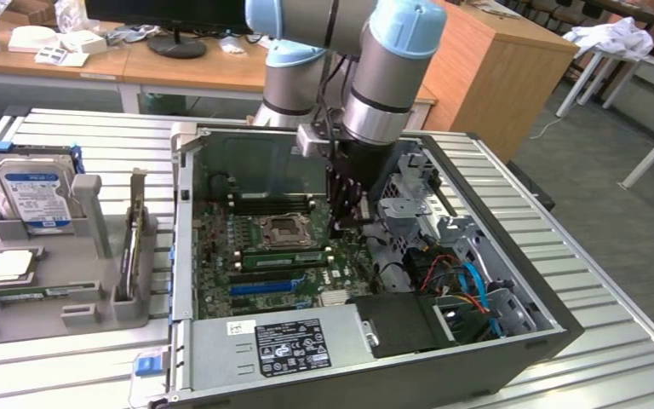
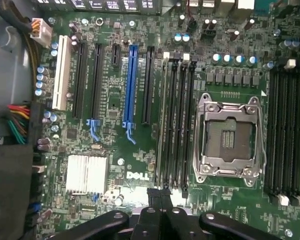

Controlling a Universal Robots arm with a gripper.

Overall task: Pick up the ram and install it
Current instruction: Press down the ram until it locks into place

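Observation:
Inside the open computer case [image 1: 509, 281] lies the large green motherboard [image 1: 219, 256]. The ram [image 1: 285, 258], a long narrow green stick, stands in the memory slots just below the CPU socket [image 1: 279, 228]. My gripper [image 1: 350, 223] reaches down into the case at the end of that stick toward the exterior view's right. In the wrist view my gripper [image 2: 157, 196] is shut, its black fingertips [image 2: 152, 194] pressed together with nothing between them, right at the end of the bank of memory slots [image 2: 179, 120] beside the CPU socket [image 2: 230, 135]. Whether the fingertips touch the board is unclear.
A grey holder [image 1: 88, 298] at the exterior view's left carries a silver hard drive [image 1: 31, 192], a chip [image 1: 9, 266], an upright card [image 1: 136, 251] and a thin green strip [image 1: 20, 296]. The power supply [image 1: 287, 345], cables [image 1: 475, 285] and drive cage [image 1: 412, 192] crowd the case.

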